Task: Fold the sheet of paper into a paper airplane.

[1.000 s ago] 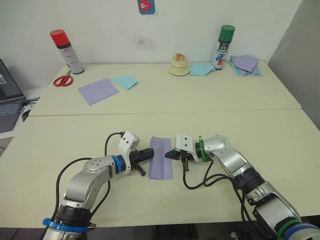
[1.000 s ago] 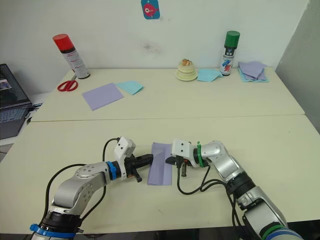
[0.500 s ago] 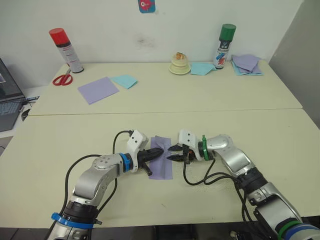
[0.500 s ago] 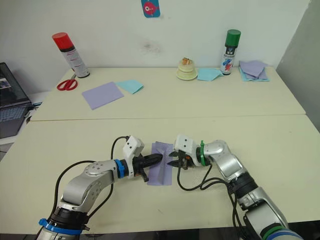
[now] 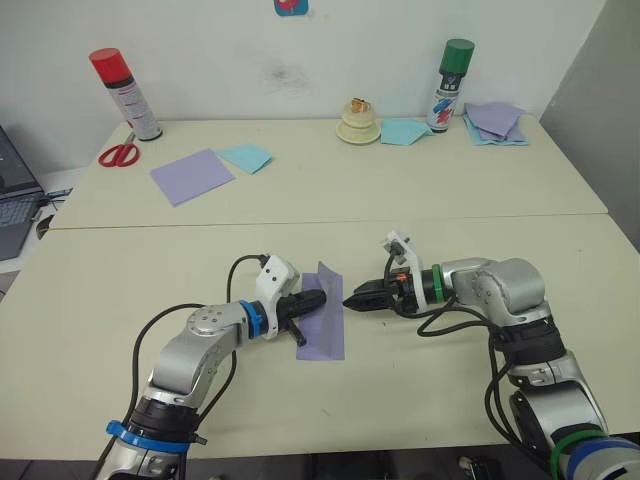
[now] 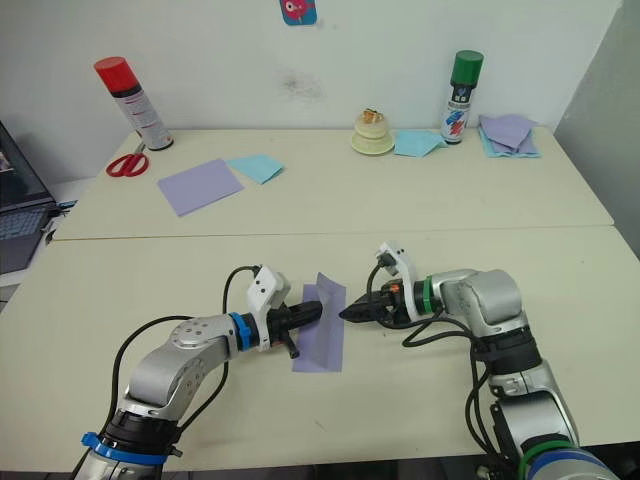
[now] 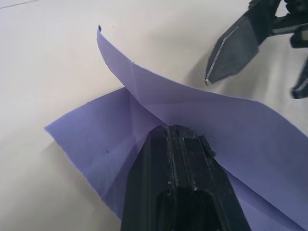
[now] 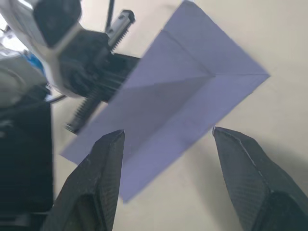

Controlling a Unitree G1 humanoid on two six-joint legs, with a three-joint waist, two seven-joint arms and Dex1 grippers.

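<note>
Right wrist view: right tool (image 8: 166, 139) spread before the sheet of paper (image 8: 178, 96).

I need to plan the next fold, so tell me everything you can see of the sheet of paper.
The sheet of paper is thin lavender paper, folded into a narrow strip with crease lines meeting near its far end. It lies on the near table; its far right part curls up off the surface. The left claw presses on it, shut. The right claw is open beside it, apart.
</note>
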